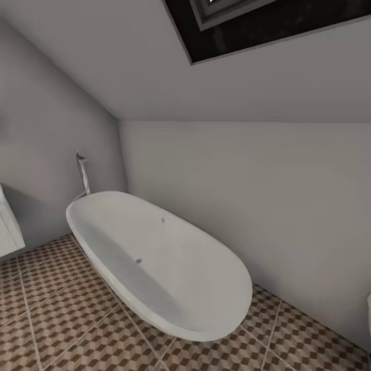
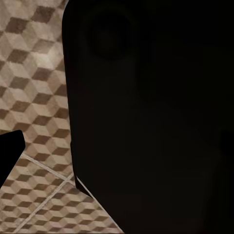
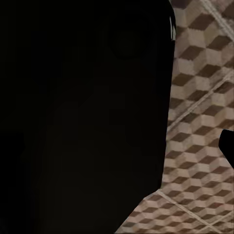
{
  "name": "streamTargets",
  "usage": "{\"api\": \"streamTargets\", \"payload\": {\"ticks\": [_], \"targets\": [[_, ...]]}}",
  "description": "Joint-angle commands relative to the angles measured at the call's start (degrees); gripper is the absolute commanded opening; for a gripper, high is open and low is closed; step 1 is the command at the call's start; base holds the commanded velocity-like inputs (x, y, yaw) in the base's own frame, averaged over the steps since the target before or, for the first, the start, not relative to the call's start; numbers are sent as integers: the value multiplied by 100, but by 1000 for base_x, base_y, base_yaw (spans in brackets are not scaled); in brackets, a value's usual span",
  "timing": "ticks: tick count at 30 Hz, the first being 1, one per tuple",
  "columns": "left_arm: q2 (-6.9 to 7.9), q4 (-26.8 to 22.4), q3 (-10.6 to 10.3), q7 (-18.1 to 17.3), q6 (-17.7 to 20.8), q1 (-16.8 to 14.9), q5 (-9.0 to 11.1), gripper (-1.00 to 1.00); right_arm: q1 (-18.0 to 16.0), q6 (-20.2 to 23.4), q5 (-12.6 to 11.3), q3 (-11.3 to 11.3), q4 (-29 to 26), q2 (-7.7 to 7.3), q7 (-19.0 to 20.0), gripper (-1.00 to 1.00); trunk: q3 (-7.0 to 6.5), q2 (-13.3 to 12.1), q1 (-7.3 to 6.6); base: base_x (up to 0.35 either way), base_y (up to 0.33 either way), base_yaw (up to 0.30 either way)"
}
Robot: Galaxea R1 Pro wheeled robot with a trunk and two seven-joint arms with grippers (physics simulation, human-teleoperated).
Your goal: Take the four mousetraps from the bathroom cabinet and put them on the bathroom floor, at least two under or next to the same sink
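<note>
No mousetraps, cabinet or sink came up on any feed at this moment, so I could not log where the traps were. The one task item I saw was the bathroom floor (image 1: pixel 62 314), tiled in the brown, beige and white cube pattern with pale grout lines.

Head feed: the floor ran along the lower edge of the picture. An oval white bathtub (image 1: pixel 154 257) stood on it, set at a slant in the corner where two plain grey walls (image 1: pixel 257 196) met. A slim chrome tap (image 1: pixel 82 175) rose at the tub's far end, close against the wall. A white edge of some fitting (image 1: pixel 9 226) cut in at the far left; I could not tell what it was. Overhead, a dark opening (image 1: pixel 268 26) sat in the sloped ceiling.

Left wrist feed: a large dark body (image 2: pixel 156 122) blocked most of the picture, with cube tile showing beside it and a small dark tip (image 2: pixel 9 151) at the edge. I could not tell whether the left fingers were open or closed.

Right wrist feed: much the same, a dark mass (image 3: pixel 83 117) with tile alongside and a dark tip (image 3: pixel 228 146) at the edge. State of the right fingers: could not tell.
</note>
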State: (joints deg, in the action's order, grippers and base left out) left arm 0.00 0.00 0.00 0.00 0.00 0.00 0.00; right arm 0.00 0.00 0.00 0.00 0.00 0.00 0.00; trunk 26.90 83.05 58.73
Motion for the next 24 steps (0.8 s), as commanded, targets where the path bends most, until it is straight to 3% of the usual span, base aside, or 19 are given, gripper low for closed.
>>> {"api": "streamTargets", "payload": {"ticks": [1, 5, 11, 24], "targets": [[11, -33, 23, -9, -11, 9, 15, 100, -34, -33, 2, 1, -33, 33, 5, 100, 3, 3, 0, 0, 0, 0], [-1, -56, 29, -9, -14, 9, 12, 100, -53, -152, 5, 1, -163, 154, 6, 100, 3, 3, 0, 0, 0, 0], [4, -157, 21, -5, -97, 9, 9, 100, -53, -243, 10, 7, -357, 207, 3, 100, 3, 3, 0, 0, 0, 0], [52, -413, 34, 5, -195, 9, -11, 100, -53, -599, 17, 9, -694, 191, -6, 100, 3, 3, 0, 0, 0, 0]]}}
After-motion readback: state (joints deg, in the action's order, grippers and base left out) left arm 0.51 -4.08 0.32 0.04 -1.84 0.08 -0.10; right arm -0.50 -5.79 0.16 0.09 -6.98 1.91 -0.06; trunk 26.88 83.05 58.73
